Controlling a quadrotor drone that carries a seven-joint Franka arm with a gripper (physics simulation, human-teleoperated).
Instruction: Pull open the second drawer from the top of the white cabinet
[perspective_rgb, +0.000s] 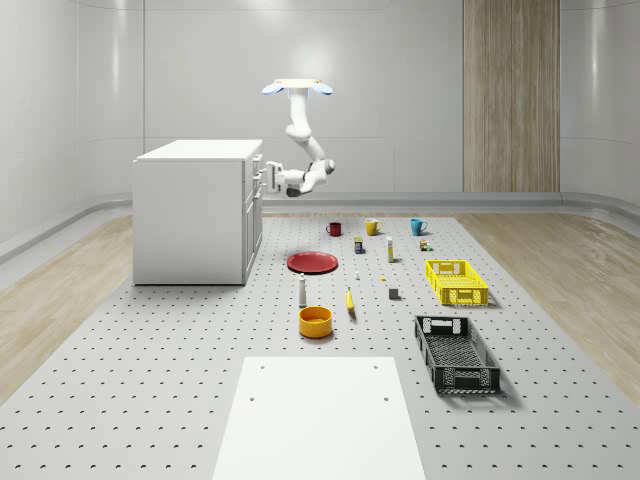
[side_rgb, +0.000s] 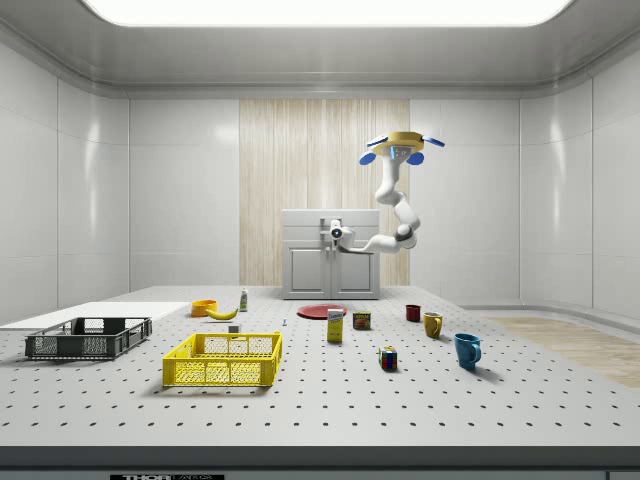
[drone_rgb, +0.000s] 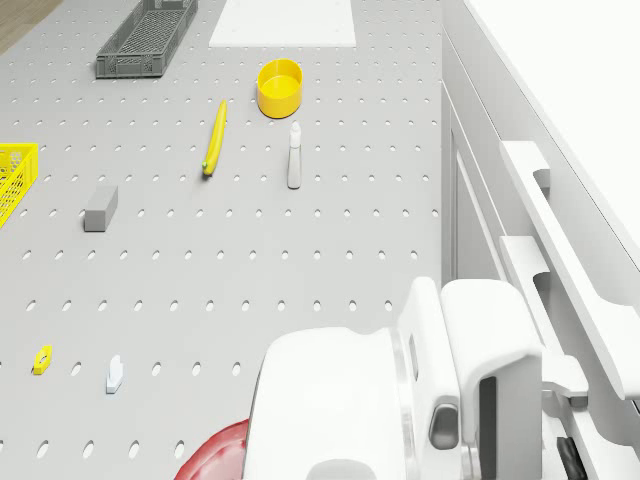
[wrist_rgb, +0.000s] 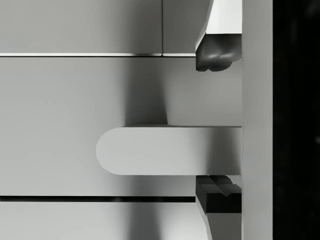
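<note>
The gripper (wrist_rgb: 218, 122) sits at the drawer front of the white cabinet (perspective_rgb: 193, 215). Its jaws stand wide, one dark fingertip (wrist_rgb: 216, 54) on each side of a drawer handle (wrist_rgb: 167, 149), with a clear gap on the one side and the other fingertip close to the handle. The handle lies between the jaws, not yet clamped. From the side view the gripper (side_rgb: 336, 233) meets the upper part of the cabinet front; which drawer this is cannot be told with certainty. All drawers appear flush with the front. The drone (perspective_rgb: 296, 88) hovers just beside the cabinet, above its top, over the perforated floor. Beyond the jaws, well apart, lie a red plate (perspective_rgb: 312, 262), banana (drone_rgb: 215, 137) and yellow bowl (drone_rgb: 279, 87).
</note>
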